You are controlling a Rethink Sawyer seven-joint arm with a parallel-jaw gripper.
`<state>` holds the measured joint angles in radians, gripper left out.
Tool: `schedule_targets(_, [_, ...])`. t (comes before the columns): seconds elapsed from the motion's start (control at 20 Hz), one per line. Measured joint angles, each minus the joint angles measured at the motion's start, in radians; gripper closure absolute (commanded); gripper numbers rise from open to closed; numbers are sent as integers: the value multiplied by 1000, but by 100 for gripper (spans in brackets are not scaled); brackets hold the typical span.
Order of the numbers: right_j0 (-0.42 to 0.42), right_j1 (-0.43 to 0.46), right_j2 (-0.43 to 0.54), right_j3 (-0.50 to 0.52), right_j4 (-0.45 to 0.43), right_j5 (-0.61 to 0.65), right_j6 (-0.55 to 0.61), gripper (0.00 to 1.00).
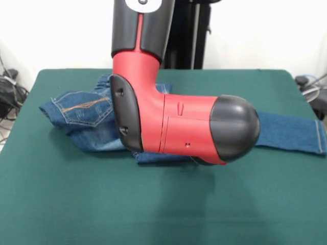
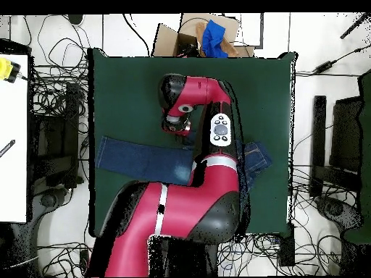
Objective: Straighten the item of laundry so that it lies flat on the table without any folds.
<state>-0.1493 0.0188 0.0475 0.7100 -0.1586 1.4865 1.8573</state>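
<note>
The blue denim jeans (image 1: 84,115) lie across the far middle of the green table (image 1: 153,209). The waist end with an orange-stitched back pocket is bunched and folded at the left. One leg (image 1: 291,133) stretches flat to the right. My red arm covers the middle of the jeans and hides the gripper in the front view. In the overhead view the jeans (image 2: 138,161) run across the table (image 2: 130,87), and the gripper (image 2: 177,129) points down at the edge of the leg. Whether it is open or shut does not show.
A cardboard box holding a blue cloth (image 2: 210,35) sits past the table's far edge in the overhead view. Cables lie on the floor around the table. A white desk (image 2: 13,145) stands at the left. The robot's black pedestal (image 1: 186,35) stands behind the table.
</note>
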Motion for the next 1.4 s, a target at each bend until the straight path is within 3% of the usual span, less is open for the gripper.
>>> schedule_targets(0.55, [-42, -193, 9, 253, 39, -334, 0, 100])
schedule_targets(0.85, [-41, -279, 8, 262, 44, -337, 0, 100])
schedule_targets(1.4, [-40, -292, 7, 259, 41, -336, 0, 100])
